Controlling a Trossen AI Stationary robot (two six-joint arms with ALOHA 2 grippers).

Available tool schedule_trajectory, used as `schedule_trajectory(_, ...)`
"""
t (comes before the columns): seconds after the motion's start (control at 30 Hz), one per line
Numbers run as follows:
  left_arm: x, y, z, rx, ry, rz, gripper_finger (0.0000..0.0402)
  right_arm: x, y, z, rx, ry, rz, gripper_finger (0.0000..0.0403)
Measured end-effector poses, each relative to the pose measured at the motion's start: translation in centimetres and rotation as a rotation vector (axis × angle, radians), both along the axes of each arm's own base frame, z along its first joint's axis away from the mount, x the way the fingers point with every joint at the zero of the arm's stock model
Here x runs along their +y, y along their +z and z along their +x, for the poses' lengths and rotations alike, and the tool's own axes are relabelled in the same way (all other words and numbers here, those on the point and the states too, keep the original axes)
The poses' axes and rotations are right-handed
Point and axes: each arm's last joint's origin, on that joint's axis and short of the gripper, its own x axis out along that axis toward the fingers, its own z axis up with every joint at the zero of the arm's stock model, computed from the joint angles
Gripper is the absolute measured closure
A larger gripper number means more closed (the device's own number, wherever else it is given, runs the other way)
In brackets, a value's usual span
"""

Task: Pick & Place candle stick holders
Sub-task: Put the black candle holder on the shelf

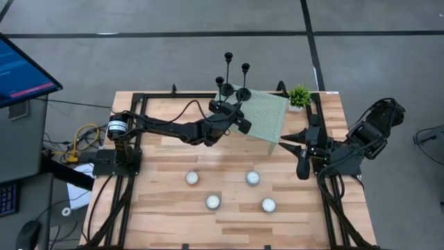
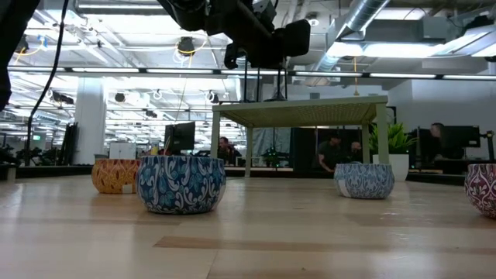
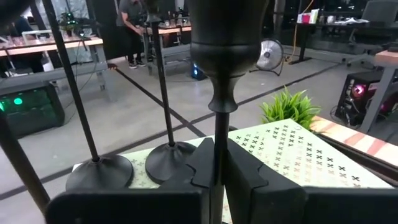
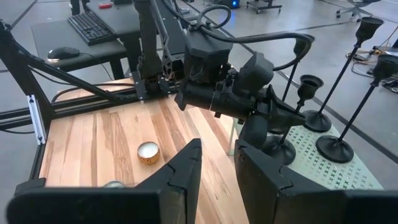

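- The left gripper (image 3: 214,180) is clamped on the thin stem of a candle stick holder (image 3: 219,93), standing upright on the raised green platform (image 1: 267,118) at twelve o'clock on the table (image 1: 166,215).
- Lift straight up, slowly; the other holders (image 3: 163,87) stand just beside it.
- The right gripper (image 4: 214,168) waits at three o'clock, its fingers narrowly parted and empty.
- Keep clear of the tealights (image 1: 252,178) at six.

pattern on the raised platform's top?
Pale green platform printed with small dark crosses; left wrist view shows it best.
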Motion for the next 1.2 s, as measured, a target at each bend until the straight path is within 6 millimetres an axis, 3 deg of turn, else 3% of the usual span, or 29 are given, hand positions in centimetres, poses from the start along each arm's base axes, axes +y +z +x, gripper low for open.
schedule_trajectory(0.37, 0.04, -0.81, 0.63, 0.000, -0.001, -0.001, 0.0384, 0.00, 0.00, 0.00, 0.000, 0.000, 0.000, 0.0315)
schedule_trajectory(1.2, 0.34, -0.53, 0.59, -0.004, 0.004, 0.022, 0.0379, -0.01, -0.03, -0.02, 0.004, 0.000, -0.003, 0.0315)
